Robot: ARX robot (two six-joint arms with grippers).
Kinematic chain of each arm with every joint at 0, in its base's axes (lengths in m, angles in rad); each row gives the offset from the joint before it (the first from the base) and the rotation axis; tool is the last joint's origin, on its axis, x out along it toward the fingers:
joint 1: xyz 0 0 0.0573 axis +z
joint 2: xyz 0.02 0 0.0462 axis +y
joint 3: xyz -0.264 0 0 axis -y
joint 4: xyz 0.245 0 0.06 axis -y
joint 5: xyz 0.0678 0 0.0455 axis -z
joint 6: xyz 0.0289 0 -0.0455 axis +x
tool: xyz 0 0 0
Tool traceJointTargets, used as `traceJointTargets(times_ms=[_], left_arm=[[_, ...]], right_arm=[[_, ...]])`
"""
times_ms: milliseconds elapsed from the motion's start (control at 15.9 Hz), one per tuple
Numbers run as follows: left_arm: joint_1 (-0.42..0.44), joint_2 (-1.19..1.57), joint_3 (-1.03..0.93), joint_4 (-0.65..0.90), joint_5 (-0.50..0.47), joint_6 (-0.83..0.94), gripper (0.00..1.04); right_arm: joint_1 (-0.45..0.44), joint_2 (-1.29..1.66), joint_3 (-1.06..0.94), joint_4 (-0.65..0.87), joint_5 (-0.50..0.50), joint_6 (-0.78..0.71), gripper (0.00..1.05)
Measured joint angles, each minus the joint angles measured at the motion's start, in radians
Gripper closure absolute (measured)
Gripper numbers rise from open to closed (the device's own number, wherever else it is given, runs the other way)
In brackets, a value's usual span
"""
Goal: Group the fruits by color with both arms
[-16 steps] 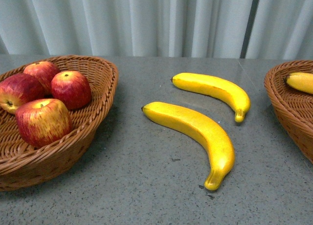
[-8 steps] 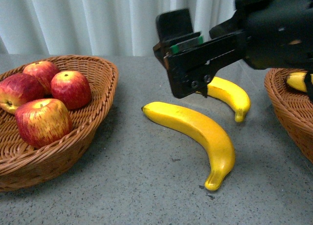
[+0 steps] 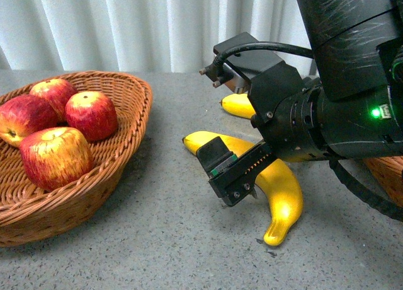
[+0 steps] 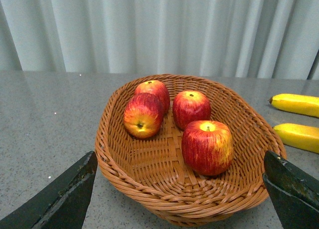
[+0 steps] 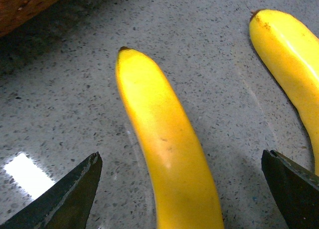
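grey speckled tabletop (image 3: 157, 239) | pale curtain (image 3: 126, 25) behind | R hand (image 5: 179, 158) spread astride banana (image 3: 284, 198) | L hand (image 4: 179, 157) spread

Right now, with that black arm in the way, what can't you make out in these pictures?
- Front view: the right arm covers most of the far banana and nearly all of the right basket, so its contents are hidden.
- Front view: the middle of the near banana is behind the arm.
- Right wrist view: one end of the near banana is cut off by the edge.
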Motion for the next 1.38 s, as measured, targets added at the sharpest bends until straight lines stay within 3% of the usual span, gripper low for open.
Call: traceJointTargets(times_ms=[566,943,1195,1384], left_arm=[[0.000,0.000,0.000,0.000,0.000,0.000,0.07],[0.000,0.000,0.000,0.000,0.000,0.000,0.07],[0.000,0.000,0.000,0.000,0.000,0.000,0.07],[0.000,0.000,0.000,0.000,0.000,0.000,0.07]], right_arm=[[-0.008,0.073,0.074,-0.152,-0.008,0.053,0.09],[-0.021,0.072,0.073,-0.109,-0.071,0.111,0.70],[-0.112,-0.057,0.073,-0.005,-0.176,0.237,0.71],[-0.300,-0.247,0.031,0.072,-0.202,0.148,0.71]])
